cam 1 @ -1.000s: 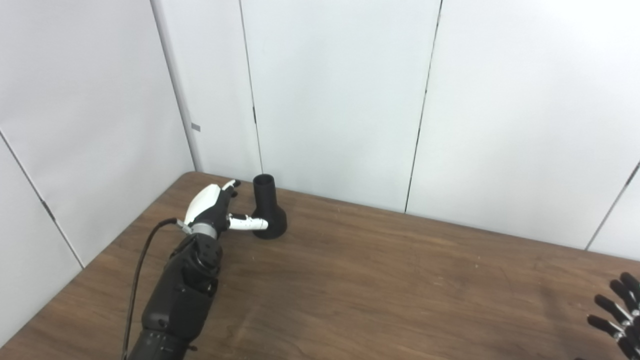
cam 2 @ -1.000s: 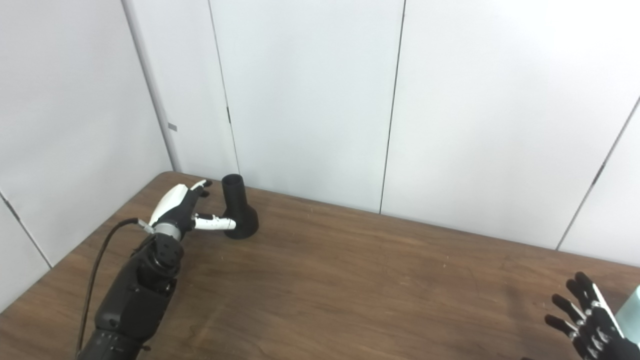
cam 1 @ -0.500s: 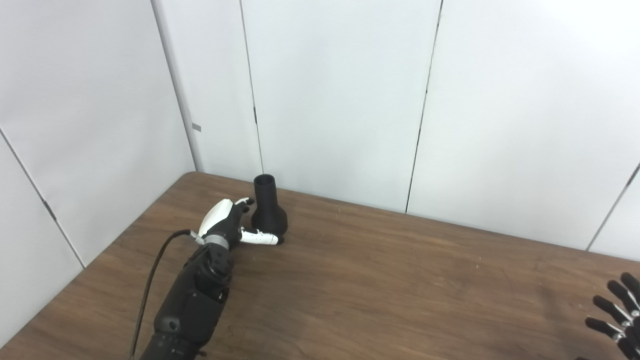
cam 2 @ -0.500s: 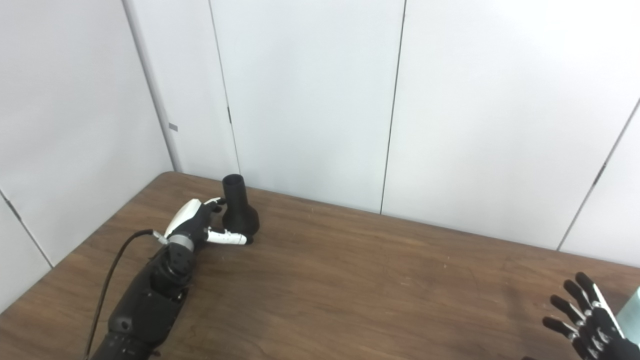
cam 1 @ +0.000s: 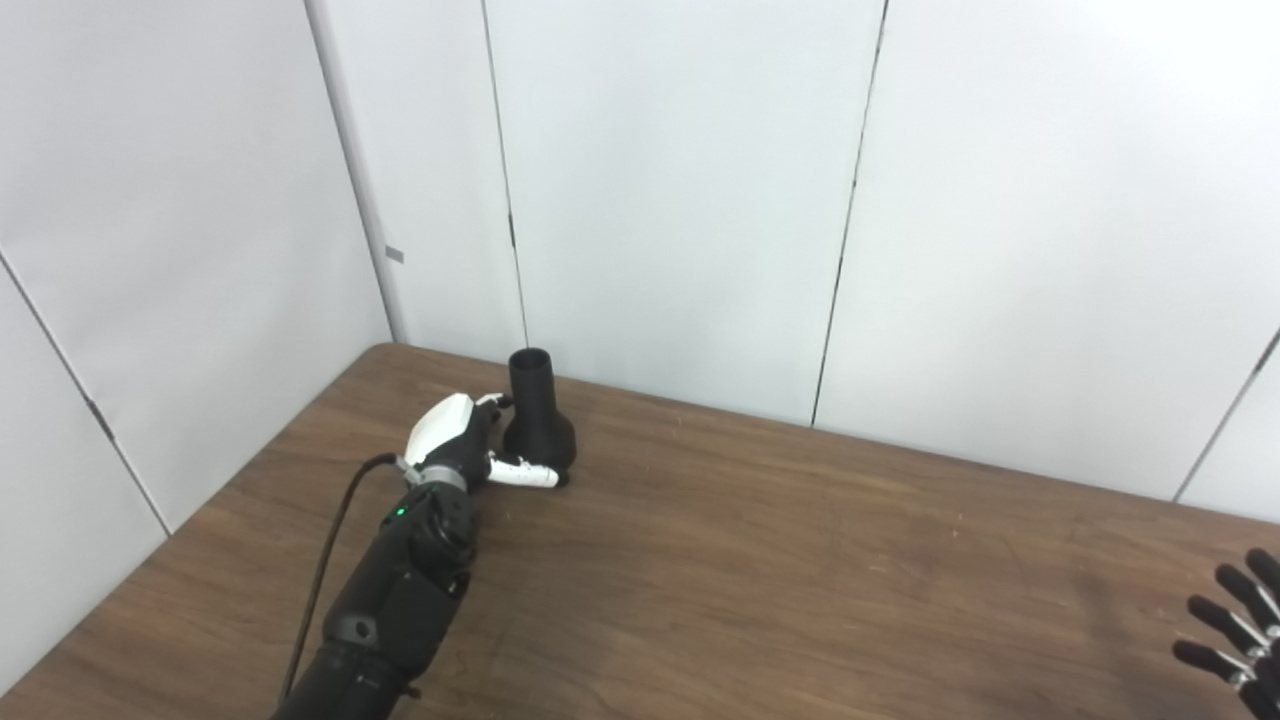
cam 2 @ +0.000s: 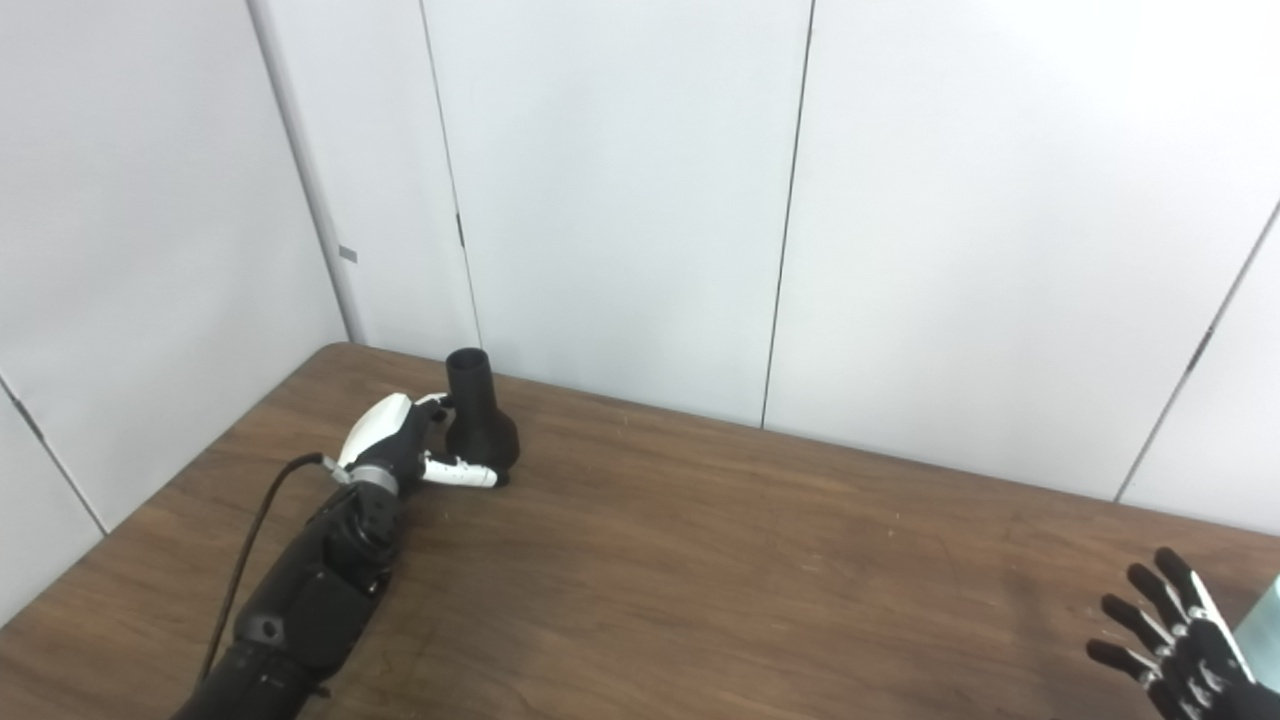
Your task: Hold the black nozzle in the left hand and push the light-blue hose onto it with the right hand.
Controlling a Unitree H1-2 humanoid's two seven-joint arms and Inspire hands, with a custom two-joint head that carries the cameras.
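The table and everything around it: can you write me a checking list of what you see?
Surface: brown wooden table, bare in the middle.
Job's things: black nozzle upright near the far left corner; a sliver of light-blue hose at the right edge.
Clutter: nothing seen.
Hands: left hand against the nozzle's base, thumb in front of it, fingers by its neck; whether it grips cannot be told. Right hand open, fingers spread, holding nothing, beside the hose.
Cables: black cable along the left forearm.
Surroundings: white panel walls behind and to the left.
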